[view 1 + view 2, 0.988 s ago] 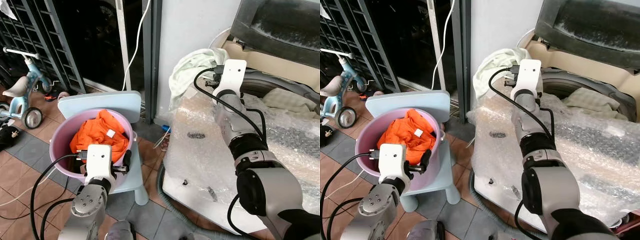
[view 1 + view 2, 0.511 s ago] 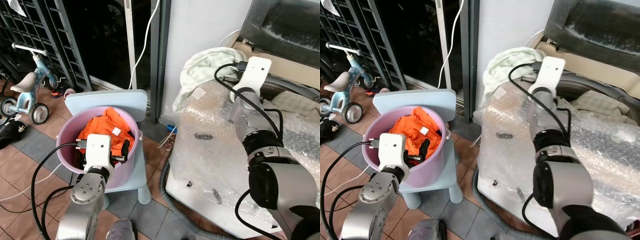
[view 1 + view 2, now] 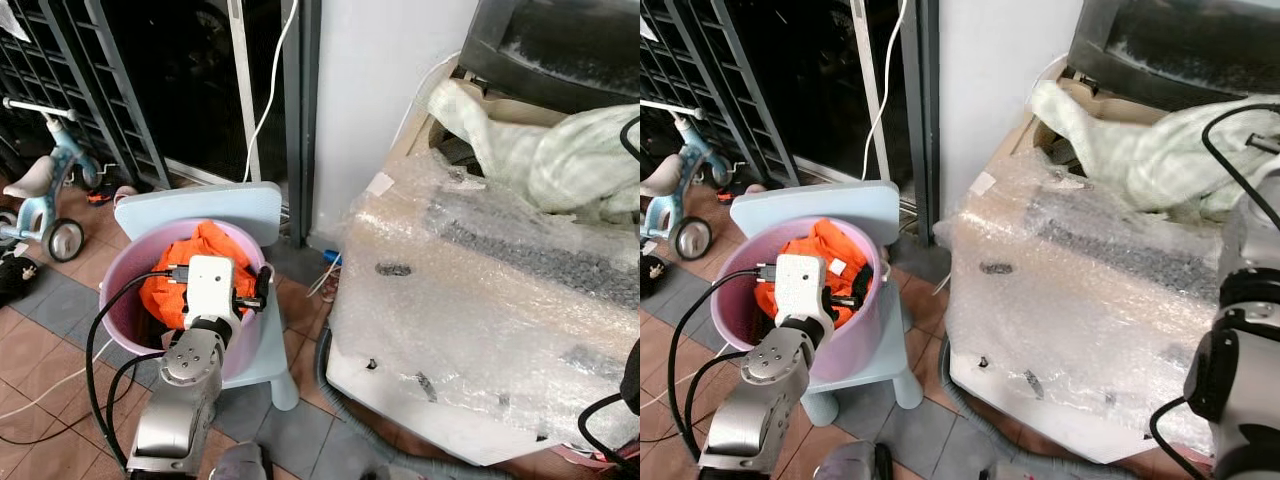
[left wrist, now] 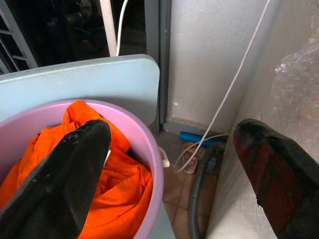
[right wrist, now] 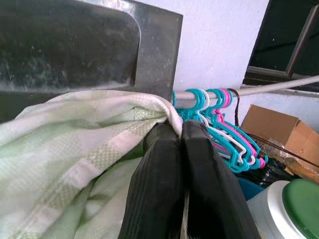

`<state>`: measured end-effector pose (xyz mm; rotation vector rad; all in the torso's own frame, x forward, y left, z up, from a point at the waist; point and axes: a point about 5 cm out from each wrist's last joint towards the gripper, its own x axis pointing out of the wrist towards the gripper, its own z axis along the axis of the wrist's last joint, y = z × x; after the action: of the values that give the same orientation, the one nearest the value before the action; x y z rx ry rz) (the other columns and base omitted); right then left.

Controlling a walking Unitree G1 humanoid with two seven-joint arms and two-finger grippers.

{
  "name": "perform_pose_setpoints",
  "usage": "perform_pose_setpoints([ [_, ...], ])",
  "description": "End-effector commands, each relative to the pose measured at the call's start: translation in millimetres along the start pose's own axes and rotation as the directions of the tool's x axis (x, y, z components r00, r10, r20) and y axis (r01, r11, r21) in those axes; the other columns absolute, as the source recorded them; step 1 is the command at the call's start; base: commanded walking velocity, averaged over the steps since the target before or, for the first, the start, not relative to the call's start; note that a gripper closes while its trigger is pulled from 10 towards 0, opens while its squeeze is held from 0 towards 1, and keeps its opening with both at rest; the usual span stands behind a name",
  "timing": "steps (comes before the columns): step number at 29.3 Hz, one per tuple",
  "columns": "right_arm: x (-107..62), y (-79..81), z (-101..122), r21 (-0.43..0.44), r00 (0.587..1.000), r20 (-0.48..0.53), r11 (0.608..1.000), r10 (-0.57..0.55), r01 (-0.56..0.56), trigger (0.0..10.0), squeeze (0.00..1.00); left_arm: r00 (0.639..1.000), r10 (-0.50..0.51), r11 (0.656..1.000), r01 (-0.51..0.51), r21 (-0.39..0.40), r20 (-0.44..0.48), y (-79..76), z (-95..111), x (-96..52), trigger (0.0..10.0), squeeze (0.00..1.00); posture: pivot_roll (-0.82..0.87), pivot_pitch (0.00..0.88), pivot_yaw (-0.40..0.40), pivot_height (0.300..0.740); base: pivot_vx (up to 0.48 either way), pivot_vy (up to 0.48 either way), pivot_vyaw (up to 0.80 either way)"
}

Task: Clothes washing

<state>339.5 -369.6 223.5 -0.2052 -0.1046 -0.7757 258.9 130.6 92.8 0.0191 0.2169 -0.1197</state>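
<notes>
A pale green checked cloth point(image 3: 560, 150) hangs over the open tub of the bubble-wrapped washing machine point(image 3: 480, 290). My right gripper point(image 5: 180, 130) is shut on a fold of that cloth point(image 5: 75, 144), below the raised dark lid point(image 5: 65, 45). An orange garment point(image 3: 160, 290) lies bunched in a pink basin point(image 3: 115, 300) on a light blue chair point(image 3: 200, 205). My left gripper point(image 4: 172, 144) stands open over the basin's right rim point(image 4: 149, 164), nothing between its fingers, with the orange garment point(image 4: 119, 194) just beneath.
A grey drain hose point(image 3: 330, 370) curls on the tiled floor between chair and machine. A child's tricycle point(image 3: 40, 200) and a dark metal gate point(image 3: 90, 90) stand at the left. Teal and pink hangers point(image 5: 214, 109), a cardboard box point(image 5: 274, 129) and a green-lidded jug point(image 5: 294, 204) sit beyond the machine.
My right arm has swung to the right, dragging the green cloth from the machine's far-left corner over to the tub opening. The left gripper rose slightly toward the basin's rim.
</notes>
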Motion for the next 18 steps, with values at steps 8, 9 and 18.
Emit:
perform_pose_setpoints([
  [8,-48.7,95.1,0.8,-0.212,0.722,0.060,0.715,0.690,-0.666,10.0,1.00,1.000,0.000,1.000,0.000,-0.020,-0.001,-1.2,-2.6,6.8,10.0,0.00,-0.02,0.000,0.040,0.740,0.000,0.000,0.00],
  [9,-56.5,101.8,-0.1,-0.257,0.684,0.069,0.675,0.726,-0.691,10.0,1.00,1.000,0.009,1.000,-0.009,-0.022,0.001,-0.1,-2.4,8.5,10.0,0.00,-0.02,0.000,0.049,0.740,0.000,0.000,0.00],
  [18,-68.6,106.7,18.0,-0.244,0.628,0.189,0.656,0.755,-0.715,10.0,1.00,0.998,0.046,0.998,-0.045,-0.049,0.034,-1.9,7.0,21.2,10.0,0.00,-0.06,0.000,0.070,0.740,0.000,0.000,0.00],
])
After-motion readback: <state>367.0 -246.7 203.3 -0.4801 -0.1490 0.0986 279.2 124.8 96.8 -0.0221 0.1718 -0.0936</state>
